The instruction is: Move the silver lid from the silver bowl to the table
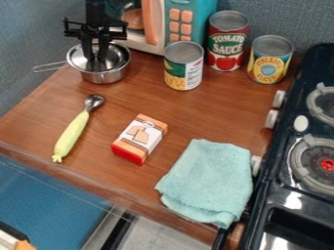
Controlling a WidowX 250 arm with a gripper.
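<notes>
Gripper (98,57) at the upper left, hanging straight down over the silver lid (76,54). Mostly closed, but cannot tell whether with any hold on the lid. See the lid on top of the silver bowl (104,77), over its mouth, not on the worktop (147,93) itself. From the bowl, follow a thin wire handle (49,67) out to the left.

Behind, along the back, find a teal toy microwave (172,6) with orange buttons. To its right, note three upright cans: a yellow-and-green can (176,68) nearest the bowl, a red can (228,41) farther back in the middle, then a yellow can (269,58).

In front of the bowl, see a spoon (72,134) with a pale yellow-green handle, metal end toward the bowl. Near the centre, a small orange, white and red box (140,138). Nearer the front, a rumpled mint-green towel (207,180), just beside the black stove (274,183) at right.
</notes>
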